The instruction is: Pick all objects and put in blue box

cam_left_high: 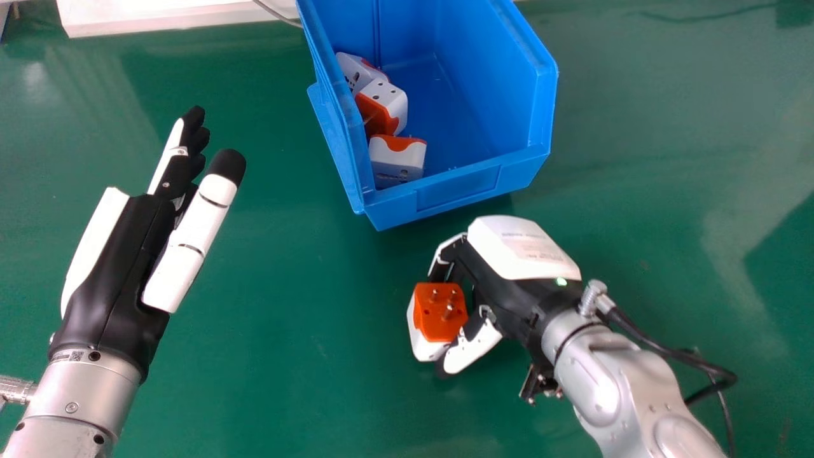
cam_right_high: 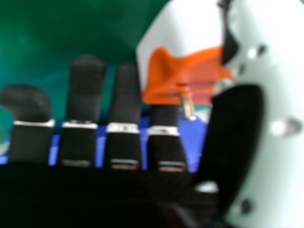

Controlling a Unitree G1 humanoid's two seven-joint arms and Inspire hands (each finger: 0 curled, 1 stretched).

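Plug adapters, white and orange, total four: three in the single blue box point(cam_left_high: 453, 180), along its left wall, and one held adapter point(cam_left_high: 440, 313) outside it, on the near side. The supporting surface is a glossy green desk point(cam_left_high: 286, 362); a white object point(cam_left_high: 159, 16) lies at its far left, with a thin cable point(cam_left_high: 275, 11) running to the box. The right robot hand point(cam_left_high: 524, 251) pinches the held adapter between thumb and fingers, pins upward in the head view. The left robot hand point(cam_left_high: 121, 267), at left, is spread, fingers straight.
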